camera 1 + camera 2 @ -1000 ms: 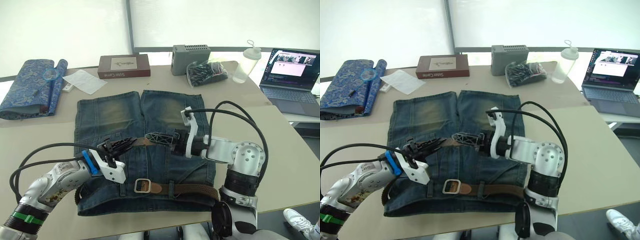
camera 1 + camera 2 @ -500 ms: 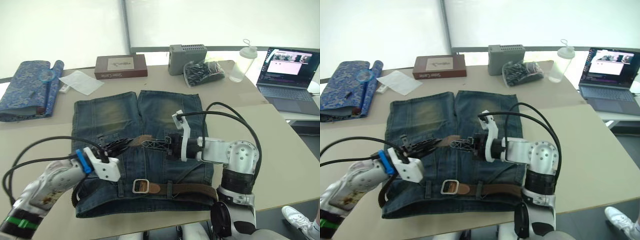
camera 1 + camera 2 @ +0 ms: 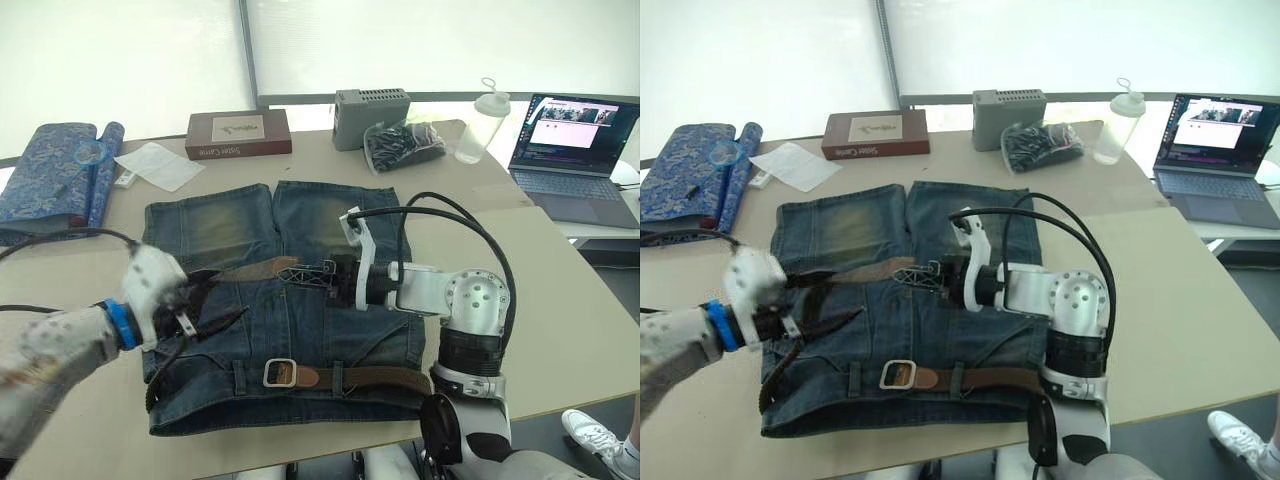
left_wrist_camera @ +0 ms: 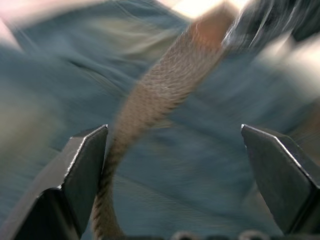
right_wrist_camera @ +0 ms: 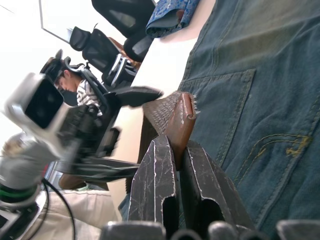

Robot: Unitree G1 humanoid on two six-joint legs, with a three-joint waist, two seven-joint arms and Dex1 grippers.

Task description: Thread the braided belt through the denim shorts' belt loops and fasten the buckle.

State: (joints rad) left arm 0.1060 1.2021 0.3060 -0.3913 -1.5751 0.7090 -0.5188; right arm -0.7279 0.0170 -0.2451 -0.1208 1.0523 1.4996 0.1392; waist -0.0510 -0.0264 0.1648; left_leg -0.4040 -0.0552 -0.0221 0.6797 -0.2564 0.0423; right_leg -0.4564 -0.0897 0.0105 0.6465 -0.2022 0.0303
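Here we see the belt tip clamped in the right claw above the shorts, its free length running leftward between the spread fingers of the left claw, the nearer one.

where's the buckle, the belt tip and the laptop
buckle [image 3: 283, 373], left eye view, on its silver frame
belt tip [image 5: 182, 116], right wrist view, on the brown end above the right gripper
laptop [image 3: 578, 122], left eye view, on its screen
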